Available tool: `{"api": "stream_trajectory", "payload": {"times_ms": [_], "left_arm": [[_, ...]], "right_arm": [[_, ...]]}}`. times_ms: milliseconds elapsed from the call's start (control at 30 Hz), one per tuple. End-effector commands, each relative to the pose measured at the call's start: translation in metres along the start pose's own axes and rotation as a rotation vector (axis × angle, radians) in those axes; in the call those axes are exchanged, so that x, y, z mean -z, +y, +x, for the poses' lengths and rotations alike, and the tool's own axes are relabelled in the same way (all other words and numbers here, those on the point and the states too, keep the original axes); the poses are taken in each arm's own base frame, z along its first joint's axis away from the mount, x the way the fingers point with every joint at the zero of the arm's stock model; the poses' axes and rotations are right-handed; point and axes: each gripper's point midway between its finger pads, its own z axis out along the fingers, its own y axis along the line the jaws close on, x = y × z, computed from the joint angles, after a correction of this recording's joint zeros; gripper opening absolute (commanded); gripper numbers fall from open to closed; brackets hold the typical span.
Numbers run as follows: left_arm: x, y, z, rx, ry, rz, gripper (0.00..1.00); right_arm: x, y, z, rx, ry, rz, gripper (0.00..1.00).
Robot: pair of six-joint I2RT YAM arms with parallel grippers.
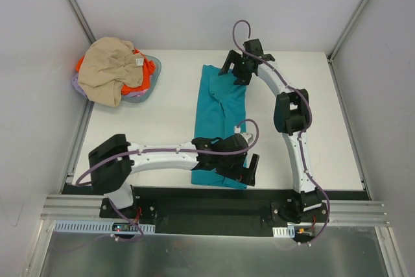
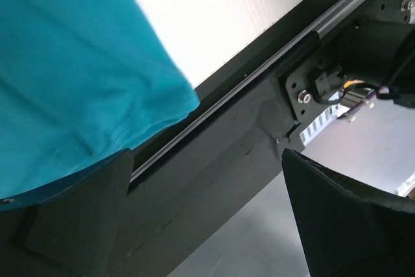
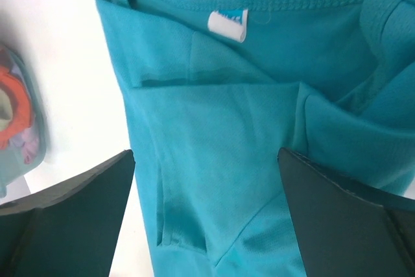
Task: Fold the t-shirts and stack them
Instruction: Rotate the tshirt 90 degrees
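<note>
The teal-blue t-shirt (image 1: 217, 115) lies on the white table, folded lengthwise into a long strip. My right gripper (image 1: 233, 72) hovers open over its far collar end. In the right wrist view (image 3: 207, 218) the jaws stand wide apart above the cloth (image 3: 227, 128) and its white label (image 3: 228, 25). My left gripper (image 1: 249, 170) is open and empty at the shirt's near right corner. In the left wrist view (image 2: 207, 218) the hem (image 2: 71, 69) lies beside the left finger. The beige t-shirt (image 1: 110, 66) lies crumpled over the orange t-shirt (image 1: 139, 76) in the basket.
The bluish-lavender basket (image 1: 152, 72) stands at the table's far left corner; its rim shows in the right wrist view (image 3: 32, 154). A black base rail (image 2: 214, 160) runs along the table's near edge under my left gripper. Grey walls enclose the table.
</note>
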Motion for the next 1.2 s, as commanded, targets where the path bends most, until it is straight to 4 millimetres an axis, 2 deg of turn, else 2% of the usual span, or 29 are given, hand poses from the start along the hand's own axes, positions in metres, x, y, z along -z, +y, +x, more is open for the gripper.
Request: {"api": "stream_trajectory", "payload": {"times_ms": [0, 33, 67, 100, 133, 167, 200, 233, 267, 300, 333, 367, 400, 433, 467, 500, 533, 567, 667, 700, 800, 833, 933, 1100, 1133, 1167], "left_arm": [[0.042, 0.026, -0.003, -0.093, -0.099, -0.081, 0.99], [0.047, 0.039, -0.002, -0.09, -0.116, -0.129, 0.99], [0.061, 0.047, -0.009, -0.088, -0.174, -0.167, 0.99], [0.068, 0.064, -0.005, -0.07, -0.164, -0.231, 0.99], [0.073, 0.077, -0.001, -0.05, -0.164, -0.269, 0.99], [0.082, 0.084, -0.001, -0.023, -0.168, -0.272, 0.99], [0.087, 0.1, -0.004, 0.035, -0.167, -0.29, 0.99], [0.085, 0.121, 0.006, 0.076, -0.142, -0.32, 0.99], [0.091, 0.129, 0.008, 0.114, -0.139, -0.315, 0.99], [0.092, 0.14, 0.011, 0.159, -0.132, -0.326, 0.99], [0.094, 0.165, 0.015, 0.234, -0.124, -0.362, 0.99], [0.098, 0.17, 0.016, 0.263, -0.132, -0.353, 0.99], [0.099, 0.175, 0.018, 0.29, -0.131, -0.354, 0.99], [0.099, 0.183, 0.022, 0.312, -0.128, -0.363, 0.99], [0.101, 0.184, 0.021, 0.323, -0.135, -0.357, 0.99], [0.101, 0.184, 0.023, 0.333, -0.13, -0.349, 0.98], [0.1, 0.184, 0.026, 0.33, -0.121, -0.341, 0.97], [0.098, 0.183, 0.028, 0.334, -0.108, -0.328, 0.92], [0.087, 0.175, 0.037, 0.343, -0.052, -0.264, 0.83], [0.085, 0.173, 0.039, 0.344, -0.037, -0.254, 0.75], [0.078, 0.172, 0.049, 0.359, -0.001, -0.221, 0.69], [0.075, 0.176, 0.057, 0.362, 0.015, -0.222, 0.63], [0.069, 0.176, 0.062, 0.372, 0.02, -0.197, 0.57], [0.06, 0.167, 0.066, 0.394, 0.061, -0.14, 0.46], [0.057, 0.167, 0.065, 0.398, 0.062, -0.132, 0.38], [0.056, 0.167, 0.065, 0.406, 0.061, -0.132, 0.36]], "right_arm": [[0.087, 0.078, -0.036, 0.106, -0.13, -0.16, 0.97], [0.095, 0.082, -0.038, 0.114, -0.145, -0.172, 0.97], [0.094, 0.077, -0.03, 0.113, -0.129, -0.165, 0.97], [0.117, 0.091, -0.036, 0.137, -0.176, -0.183, 0.97], [0.125, 0.093, -0.037, 0.169, -0.199, -0.177, 0.97], [0.145, 0.097, -0.044, 0.183, -0.251, -0.157, 0.97], [0.149, 0.091, -0.038, 0.196, -0.247, -0.136, 0.97], [0.155, 0.088, -0.034, 0.218, -0.249, -0.124, 0.97], [0.183, 0.096, -0.035, 0.242, -0.287, -0.132, 0.97], [0.175, 0.071, -0.009, 0.224, -0.228, -0.078, 0.97], [0.181, 0.063, 0.0, 0.234, -0.231, -0.067, 0.97], [0.216, 0.069, 0.003, 0.248, -0.3, -0.072, 0.97], [0.219, 0.054, 0.019, 0.237, -0.296, -0.051, 0.97], [0.207, 0.022, 0.05, 0.215, -0.254, -0.006, 0.97], [0.233, 0.02, 0.062, 0.216, -0.301, -0.009, 0.97], [0.237, 0.009, 0.078, 0.205, -0.293, 0.001, 0.97], [0.227, -0.023, 0.115, 0.17, -0.218, 0.052, 0.97], [0.241, -0.022, 0.128, 0.136, -0.223, 0.03, 0.97], [0.242, -0.045, 0.192, 0.1, -0.102, 0.002, 0.97], [0.242, -0.052, 0.21, 0.084, -0.07, 0.011, 0.97], [0.248, -0.066, 0.247, 0.093, -0.023, 0.021, 0.96], [0.252, -0.075, 0.26, 0.088, 0.014, 0.05, 0.97], [0.257, -0.087, 0.281, 0.078, 0.038, 0.07, 0.97], [0.266, -0.087, 0.3, 0.092, 0.066, 0.036, 0.96], [0.268, -0.088, 0.303, 0.107, 0.078, 0.038, 0.97], [0.269, -0.089, 0.307, 0.11, 0.093, 0.046, 0.97]]}}
